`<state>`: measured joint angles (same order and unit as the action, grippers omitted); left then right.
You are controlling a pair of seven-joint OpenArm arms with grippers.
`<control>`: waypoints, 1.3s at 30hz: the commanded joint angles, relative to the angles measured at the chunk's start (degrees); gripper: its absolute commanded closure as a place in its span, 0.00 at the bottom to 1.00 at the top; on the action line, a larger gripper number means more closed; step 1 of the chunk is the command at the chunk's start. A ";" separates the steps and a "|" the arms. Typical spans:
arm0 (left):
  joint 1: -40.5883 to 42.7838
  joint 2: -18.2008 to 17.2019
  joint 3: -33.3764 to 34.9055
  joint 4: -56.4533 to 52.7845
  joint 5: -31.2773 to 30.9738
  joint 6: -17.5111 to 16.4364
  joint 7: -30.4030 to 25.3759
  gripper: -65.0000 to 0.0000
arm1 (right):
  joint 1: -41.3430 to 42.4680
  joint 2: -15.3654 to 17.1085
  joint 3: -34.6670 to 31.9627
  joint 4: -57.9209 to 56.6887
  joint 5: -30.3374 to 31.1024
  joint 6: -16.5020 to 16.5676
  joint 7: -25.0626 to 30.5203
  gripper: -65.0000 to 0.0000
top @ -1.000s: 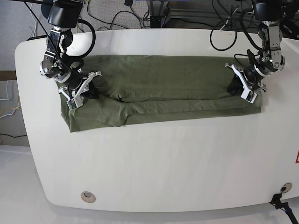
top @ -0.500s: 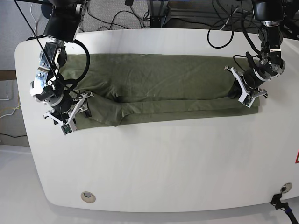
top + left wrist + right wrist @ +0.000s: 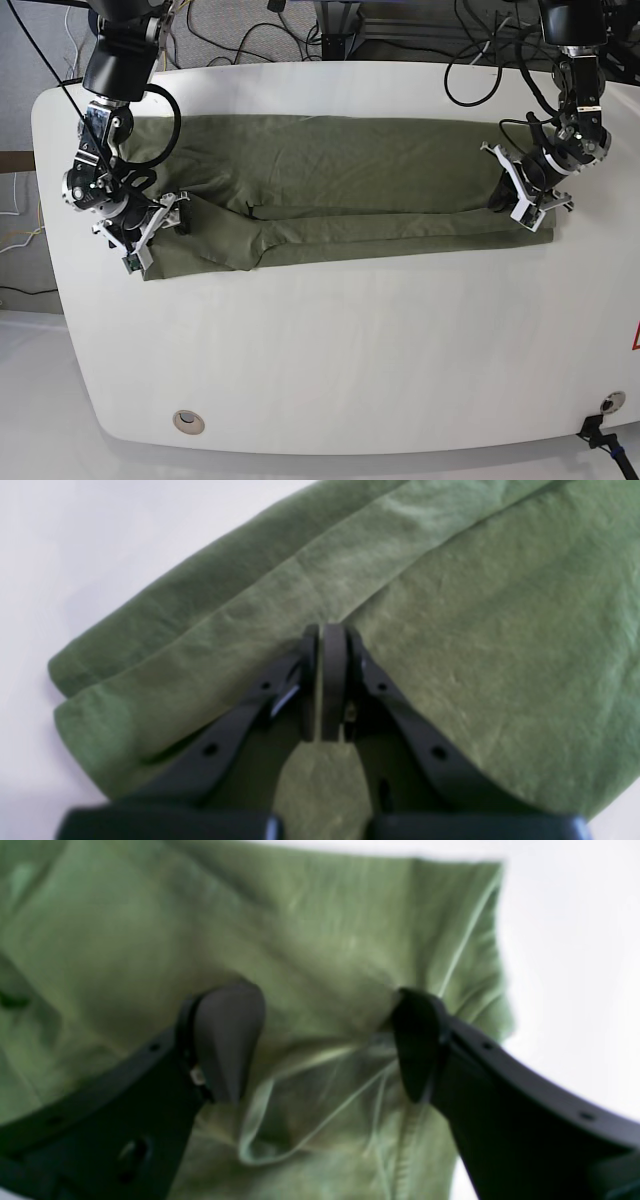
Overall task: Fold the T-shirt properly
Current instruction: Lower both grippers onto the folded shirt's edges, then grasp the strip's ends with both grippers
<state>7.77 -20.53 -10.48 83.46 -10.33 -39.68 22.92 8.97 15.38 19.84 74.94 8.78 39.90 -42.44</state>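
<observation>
Fingers of right gripper (image 3: 320, 1045) stand apart over T-shirt (image 3: 340, 190) sleeve end, nothing held. Left gripper (image 3: 322, 680) fingers pressed together on opp. end. Shirt long axis runs parallel to tabletop (image 3: 350, 350) far edge, betw. both arms.

We've got a white rounded table (image 3: 350, 350) with a round grommet hole (image 3: 188, 422) near its front-left corner, and black cables (image 3: 400, 30) tangled behind its far edge.
</observation>
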 commanded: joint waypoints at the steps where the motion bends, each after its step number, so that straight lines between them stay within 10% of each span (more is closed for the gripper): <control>1: -0.61 -0.96 -0.38 0.80 -0.97 0.08 -1.25 1.00 | 0.74 0.93 0.16 1.15 0.50 0.10 1.25 0.42; 9: -0.61 -0.78 -0.29 0.72 -0.97 0.08 -1.25 1.00 | 0.48 0.76 -0.01 1.15 0.50 0.10 2.48 0.99; 27: -0.61 -0.78 -0.11 -1.66 -0.97 0.08 -1.25 1.00 | -7.87 -12.96 -0.27 29.81 0.67 0.10 -19.24 1.00; 39: -0.61 -0.78 -0.11 -2.71 -0.88 0.08 -1.25 1.00 | -17.28 -5.84 -6.16 33.94 2.96 0.10 -23.98 1.00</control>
<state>7.73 -20.38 -10.33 80.23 -10.48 -39.70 22.65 -8.67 7.90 14.09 107.72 10.04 39.90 -67.09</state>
